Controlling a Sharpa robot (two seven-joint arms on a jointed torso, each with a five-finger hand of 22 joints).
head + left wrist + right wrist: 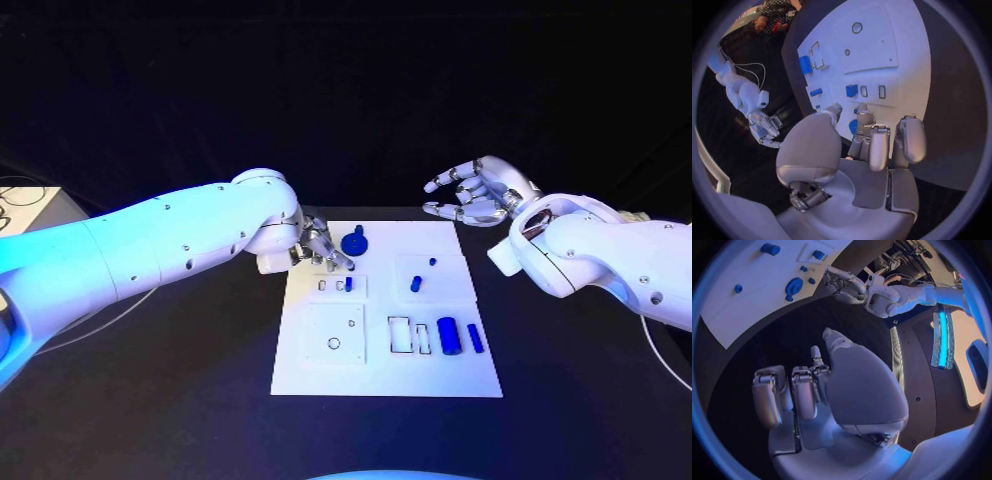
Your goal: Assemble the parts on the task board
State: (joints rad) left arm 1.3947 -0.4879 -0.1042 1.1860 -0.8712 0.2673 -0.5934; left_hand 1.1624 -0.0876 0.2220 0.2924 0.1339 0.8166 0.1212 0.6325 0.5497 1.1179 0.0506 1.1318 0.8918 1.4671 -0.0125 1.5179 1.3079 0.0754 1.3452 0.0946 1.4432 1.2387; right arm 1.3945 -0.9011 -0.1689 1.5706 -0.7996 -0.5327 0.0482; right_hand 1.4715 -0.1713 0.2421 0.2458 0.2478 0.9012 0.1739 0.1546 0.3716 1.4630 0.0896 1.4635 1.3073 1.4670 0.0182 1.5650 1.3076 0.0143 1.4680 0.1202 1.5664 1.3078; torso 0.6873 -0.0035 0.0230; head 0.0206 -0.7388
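Observation:
The white task board point(389, 345) lies in the middle of the black table. My left hand point(320, 250) hovers at its far left corner, fingers bent and apart, holding nothing; its fingertips point(878, 150) hang over the board. Just beside them lies a round blue part point(356, 240), also seen past the fingers point(854, 126) and from across the table point(793, 286). A small blue part point(348, 285) stands in a slot in front of the hand. My right hand point(476, 192) is raised beyond the far right corner, empty, its fingers apart point(804, 395).
Two small blue parts point(415, 283) sit in the board's right middle plate. A blue cylinder point(449, 335) and a blue bar point(475, 338) lie near the right front, beside empty rectangular slots point(411, 338). A round hole point(335, 343) marks the left front plate.

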